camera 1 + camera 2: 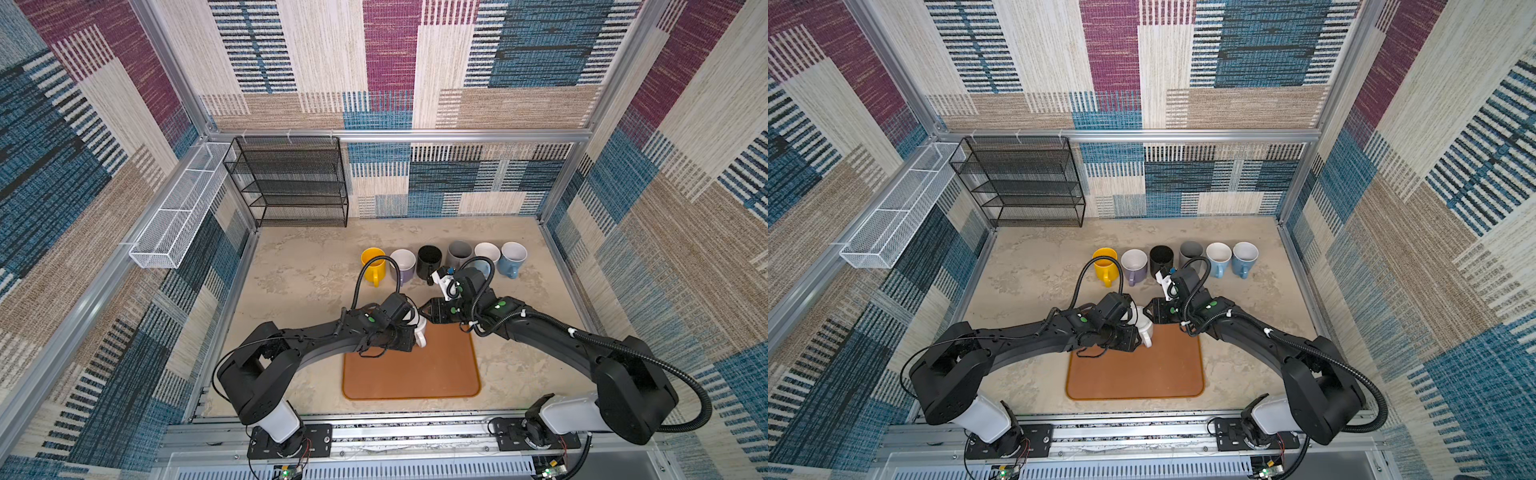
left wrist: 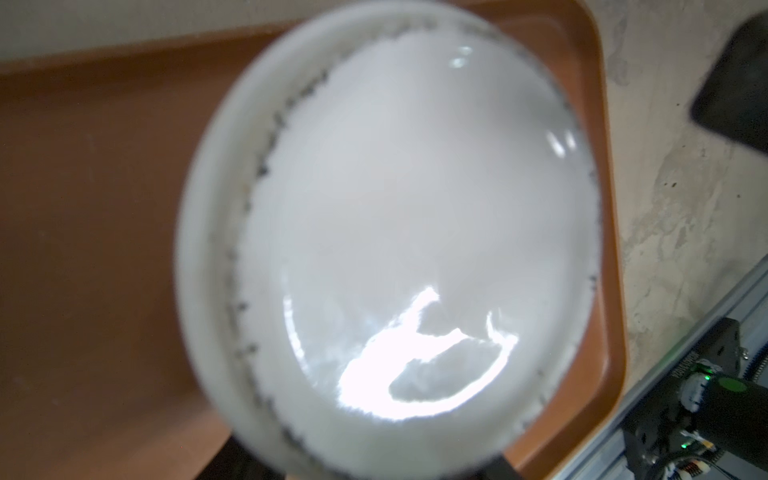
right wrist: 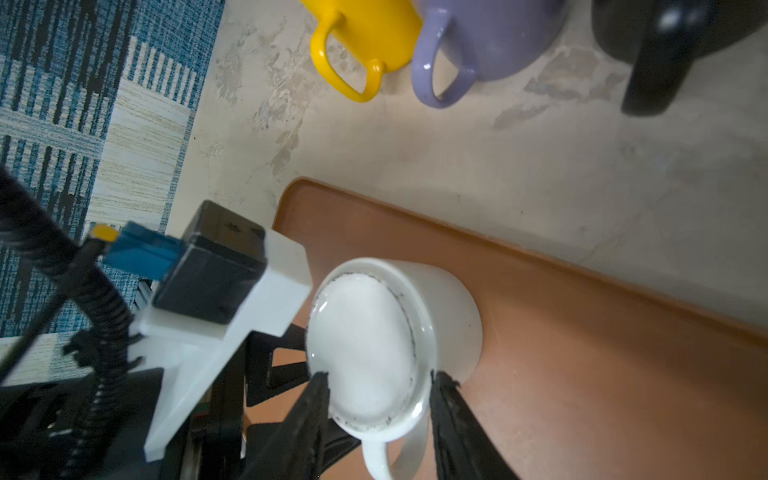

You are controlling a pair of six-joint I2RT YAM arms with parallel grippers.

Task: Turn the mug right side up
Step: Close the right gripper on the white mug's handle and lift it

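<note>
Filling the left wrist view, nose to the lens, is the underside of the white mug [image 2: 415,232]: glossy, glaring, with a speckled dark ring round its foot. It's tilted, bottom turned up and toward the left arm, over the far edge of the brown tray [image 1: 415,374], with its handle pointing to the near side. Whether it touches the tray, I can't tell.

Right gripper [image 3: 380,378] is not on it yet. Two black fingers [image 3: 451,415] are opening near the bottom end, at a middling spread. Left gripper [image 1: 1133,332] sits tight against the white mug from the other side, but its fingers are hidden, so clasping or not, I can't say.

Beyond them, on the stone-look table [image 1: 299,282], a row stands open end up: yellow mug [image 1: 372,262], purple mug [image 1: 404,264], black mug [image 1: 429,259], grey mug [image 1: 459,253], pale blue mug [image 1: 487,252] and darker blue mug [image 1: 513,258]. In the back left corner is a black mesh shelf [image 1: 291,183], with a white wire basket [image 1: 178,216] along the left rail.
</note>
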